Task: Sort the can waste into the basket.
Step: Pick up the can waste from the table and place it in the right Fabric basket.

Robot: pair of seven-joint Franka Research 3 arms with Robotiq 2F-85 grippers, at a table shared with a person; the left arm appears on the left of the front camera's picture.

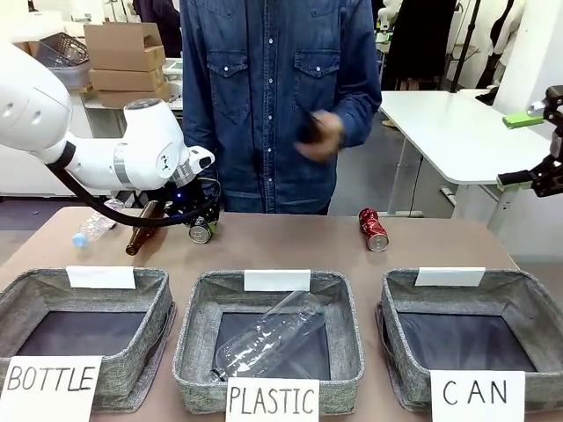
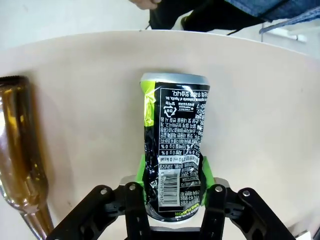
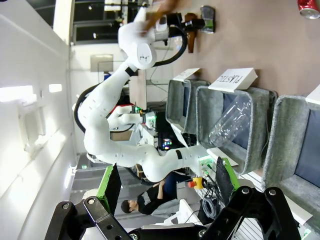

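Note:
A dented black can with green trim (image 2: 175, 150) lies on the tan table. My left gripper (image 2: 173, 171) is shut on its lower end. In the front view that gripper (image 1: 199, 227) sits left of the table's centre with the can (image 1: 201, 234) in it. A crushed red can (image 1: 373, 229) lies on its side right of the table's centre, also seen as a red can (image 3: 310, 7) from the right wrist. The grey basket signed "CAN" (image 1: 406, 290) stands at the front right with nothing in it. My right gripper (image 1: 521, 149) hangs open, high off the table's right side.
A brown glass bottle (image 1: 141, 234) and a clear plastic bottle (image 1: 91, 225) lie left of the held can. The "PLASTIC" basket (image 1: 195, 338) holds a clear bottle (image 1: 268, 336); the "BOTTLE" basket (image 1: 157, 303) stands left. A person stands behind the table, one hand (image 1: 322, 134) raised.

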